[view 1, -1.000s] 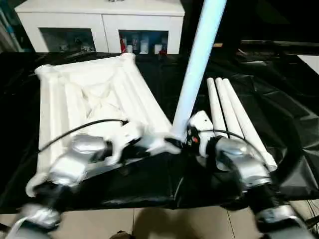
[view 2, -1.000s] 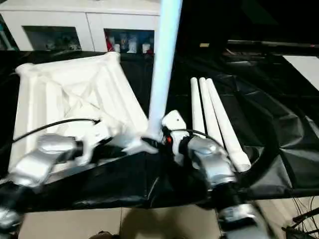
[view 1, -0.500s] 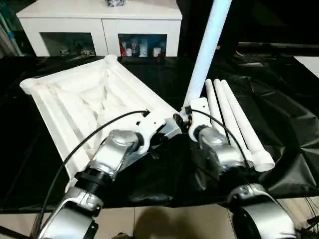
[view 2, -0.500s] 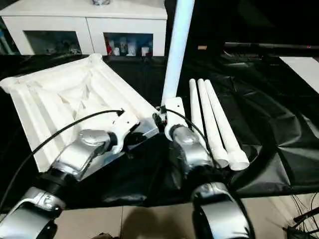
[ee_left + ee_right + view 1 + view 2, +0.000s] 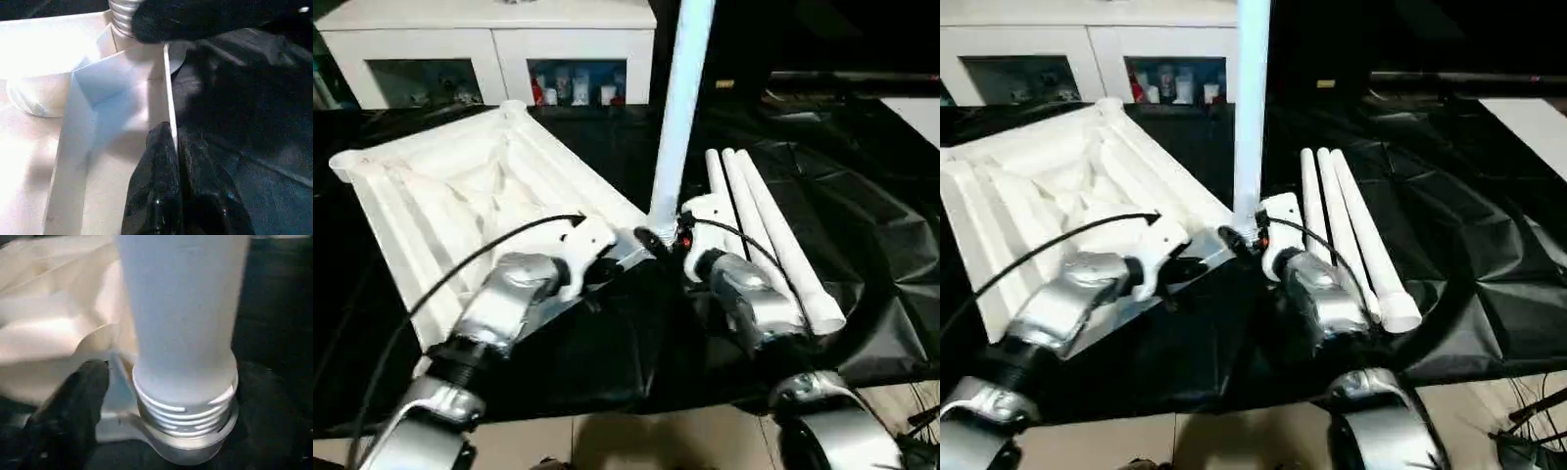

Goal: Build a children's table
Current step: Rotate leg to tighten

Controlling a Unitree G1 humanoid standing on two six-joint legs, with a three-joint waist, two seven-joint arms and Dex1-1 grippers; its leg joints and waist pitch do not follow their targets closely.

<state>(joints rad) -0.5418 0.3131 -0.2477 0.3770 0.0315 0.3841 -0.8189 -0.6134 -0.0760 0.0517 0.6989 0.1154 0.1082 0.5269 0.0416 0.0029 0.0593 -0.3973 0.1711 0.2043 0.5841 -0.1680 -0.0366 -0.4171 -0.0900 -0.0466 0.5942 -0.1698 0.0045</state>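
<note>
You see the white plastic rectangular tabletop (image 5: 470,196) lying upside down, ribbed side up, on the black plastic sheet (image 5: 862,215), approx. at 10 o'clock from the grippers. One long white tapered tube leg (image 5: 677,117) stands upright in the round corner socket (image 5: 188,433) at the corner nearest to the robot; its threaded end sits in the socket, some threads are visible above the rim. Three other white tube legs (image 5: 759,220) lie side by side at 2 o'clock, touching each other. The left gripper (image 5: 178,186) has its fingers closed together on the tabletop's thin edge wall. The right gripper (image 5: 658,238) is just beside the leg's base; its jaws are apart. A white cabinet w/ glass doors (image 5: 489,49) stands at 12 o'clock.
</note>
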